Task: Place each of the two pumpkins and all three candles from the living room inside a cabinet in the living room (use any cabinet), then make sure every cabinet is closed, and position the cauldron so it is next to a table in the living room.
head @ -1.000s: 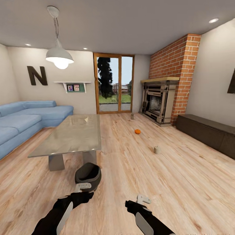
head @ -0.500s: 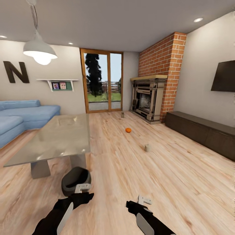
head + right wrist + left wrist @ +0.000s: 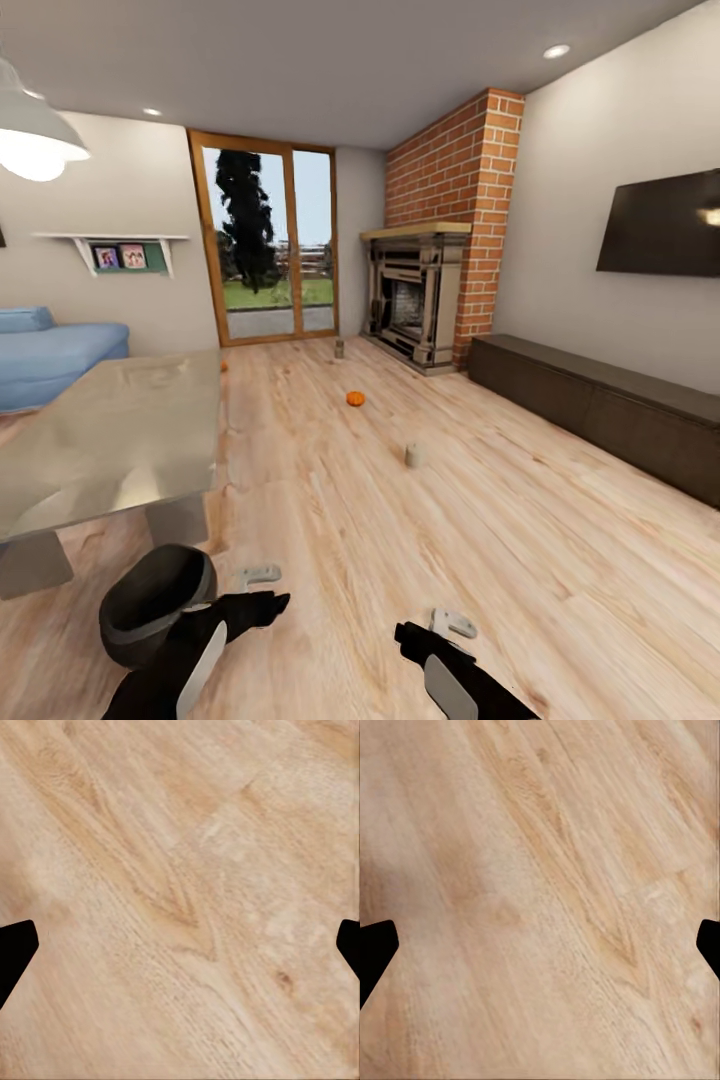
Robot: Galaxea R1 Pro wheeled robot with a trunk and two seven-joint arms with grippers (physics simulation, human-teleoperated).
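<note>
Cauldron (image 3: 150, 605) now beside left jaws

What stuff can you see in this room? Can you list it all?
pumpkins: two, orange, on the floor, one of them mid-room
candles: two, pale, on the floor; the other by the fireplace
cauldron: one, dark grey, on the floor beside the table
table: one, glossy grey, left
cabinet: one, dark brown, closed, along the right wall
fireplace: one, brick surround
sofa: one, blue, far left
TV: one, black, on the wall
left end effector: one, empty, over the floor
right end effector: one, empty, over the floor
</note>
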